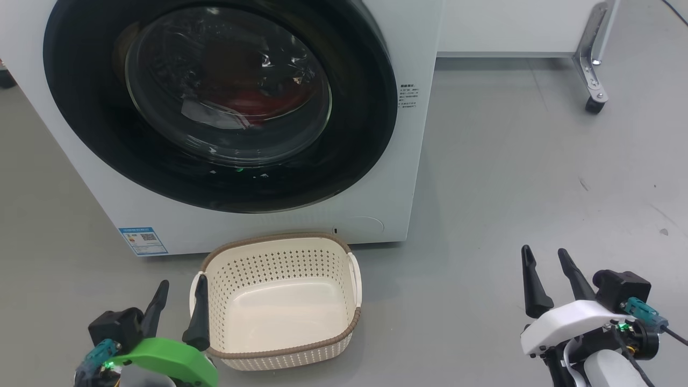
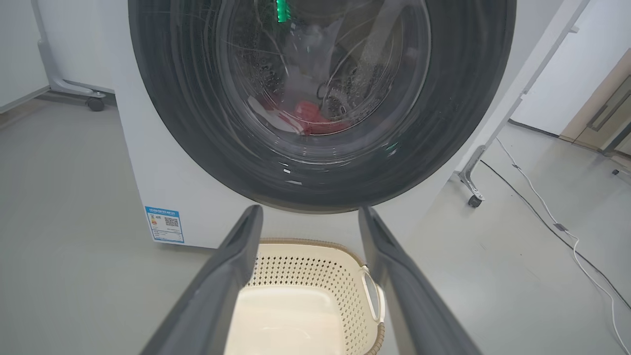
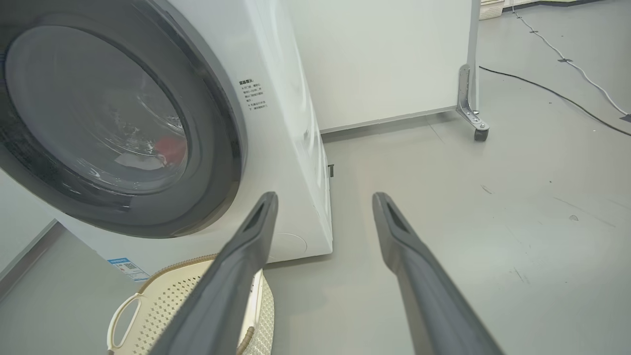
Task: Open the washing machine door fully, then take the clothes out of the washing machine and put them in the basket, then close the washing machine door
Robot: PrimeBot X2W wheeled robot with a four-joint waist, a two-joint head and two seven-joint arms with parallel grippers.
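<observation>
Head view: door (image 1: 355, 134) shut on washer (image 1: 408, 177). Red clothes (image 1: 252, 102) seen inside through door. Basket (image 1: 279, 239) set on floor (image 1: 510, 172) before washer. Left gripper (image 1: 183, 280) held just beside basket, fingers apart. Right gripper (image 1: 544, 250) held over floor, well right of basket, fingers apart.
Left wrist view: basket seen between spread fingers.
Right wrist view: washer corner seen past spread fingers.
</observation>
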